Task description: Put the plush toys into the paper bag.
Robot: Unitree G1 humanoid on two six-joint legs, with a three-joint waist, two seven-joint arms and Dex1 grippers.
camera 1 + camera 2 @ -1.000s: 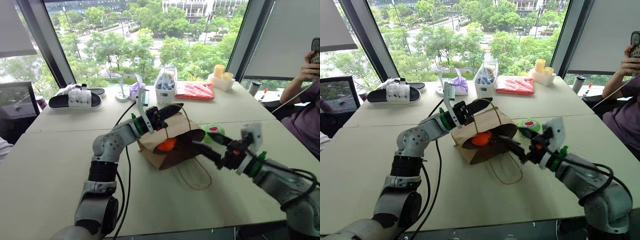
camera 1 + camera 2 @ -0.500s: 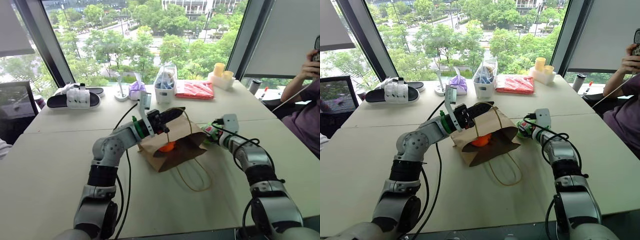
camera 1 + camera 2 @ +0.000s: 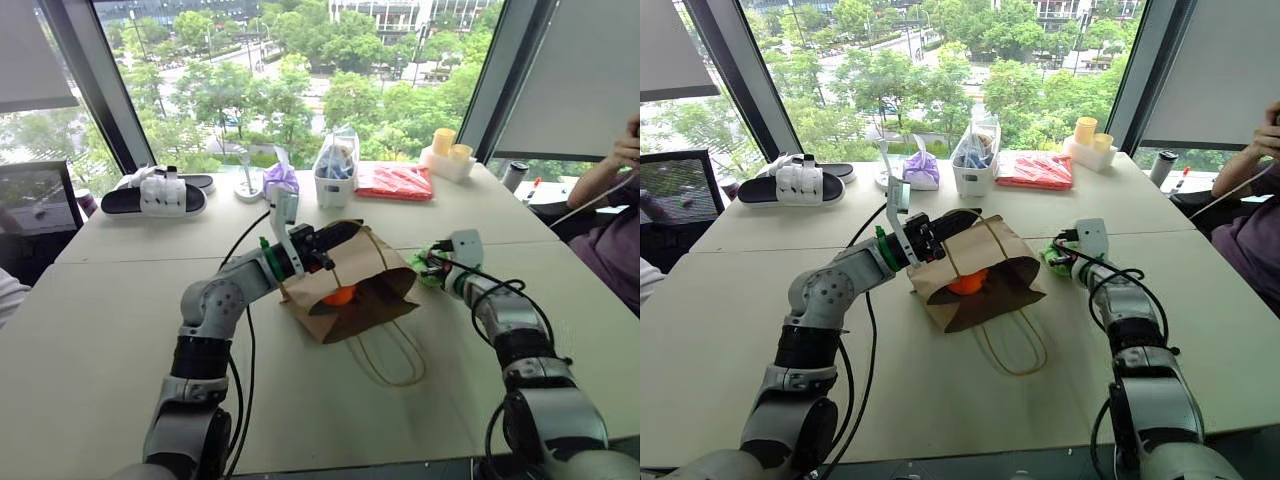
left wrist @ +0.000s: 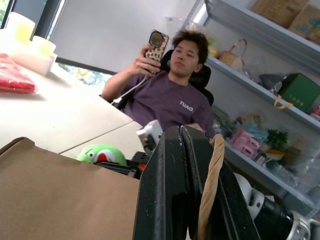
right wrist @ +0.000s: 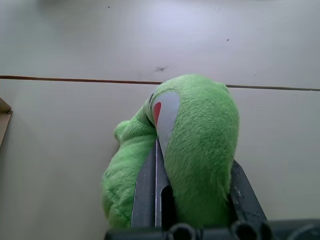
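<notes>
The brown paper bag (image 3: 362, 283) lies on its side mid-table, mouth facing me, with the orange plush toy (image 3: 341, 296) inside it. My left gripper (image 3: 338, 238) is shut on the bag's tan handle (image 4: 210, 185) and holds the top edge up. Just right of the bag, the green plush toy (image 5: 200, 125) with its red-and-white patch rests on the table. My right gripper (image 5: 197, 172) is shut on it, a finger on each side. The green toy (image 4: 102, 153) also shows beyond the bag's edge in the left wrist view.
The bag's other loop handle (image 3: 392, 356) lies flat in front of it. Along the far edge sit black-and-white slippers (image 3: 152, 196), a purple cloth bundle (image 3: 279, 179), a white box with a clear bag (image 3: 335, 176), a red packet (image 3: 392, 181) and yellow cups (image 3: 447, 151). A person (image 3: 618, 205) sits at the right.
My right gripper swung from in front of the bag's mouth out to the right, dropped to the green toy and closed on it. The left gripper stayed in place on the handle.
</notes>
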